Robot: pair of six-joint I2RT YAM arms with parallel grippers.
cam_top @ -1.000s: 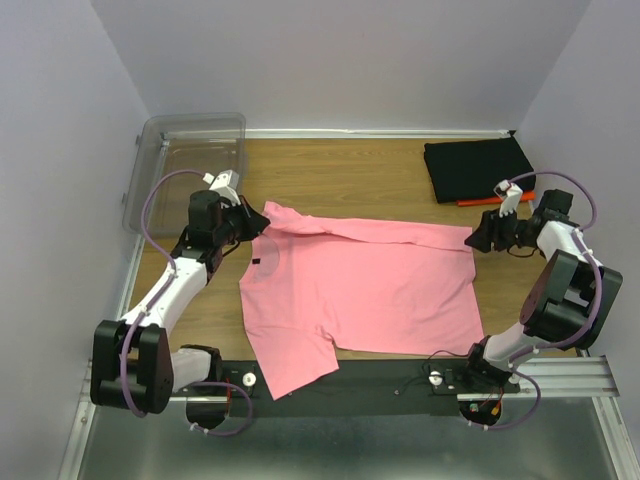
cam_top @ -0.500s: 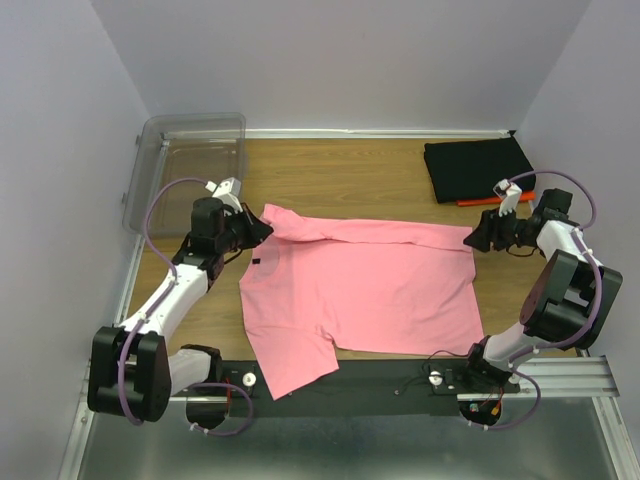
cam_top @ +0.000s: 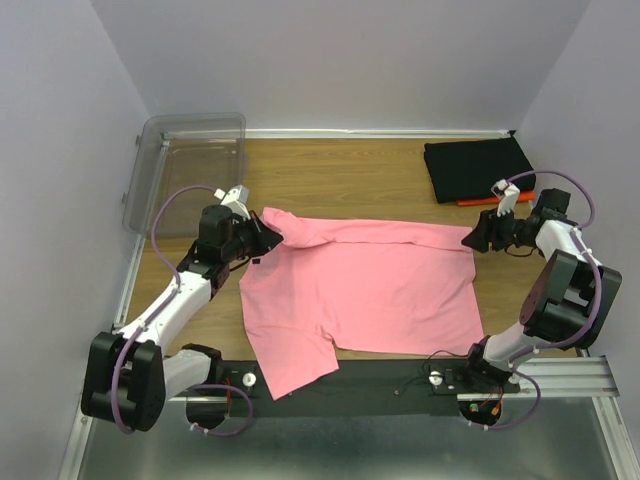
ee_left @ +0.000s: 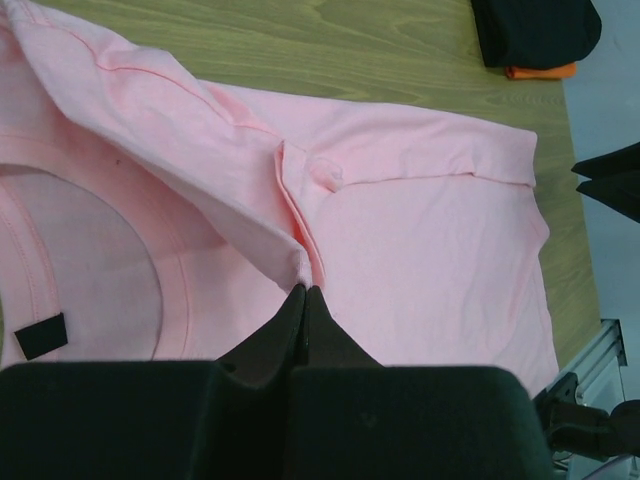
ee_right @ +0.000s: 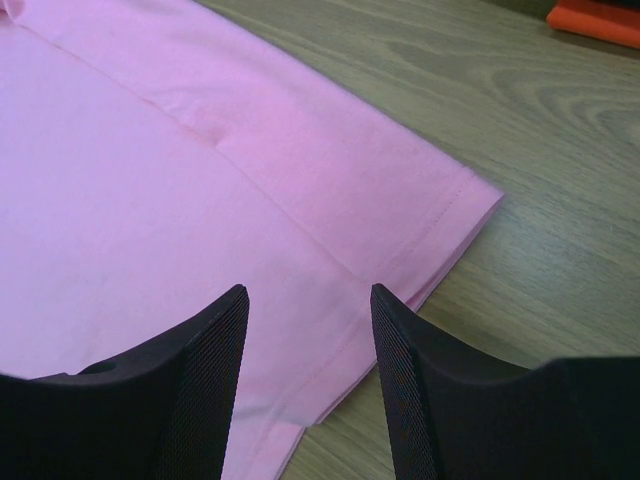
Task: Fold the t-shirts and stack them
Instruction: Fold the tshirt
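In the wrist view, a fold of the pink t-shirt [ee_left: 430, 200] is being clamped by the left fingers [ee_left: 288, 325]. The right fingers [ee_right: 205, 380] are being held apart.

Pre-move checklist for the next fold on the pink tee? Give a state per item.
1. Grip: left hand shut on the pink t-shirt at its shoulder fold: ok.
2. Grip: right hand on the far-right hem corner: not ok, jaws open and only hovering near it.
3. Number of cloth layers in the left pinch: cannot tell.
4. Stack of black t-shirt on orange t-shirt apart from the pink cloth: ok.
5. Near sleeve fully on the table: not ok, it overlaps the black rail.
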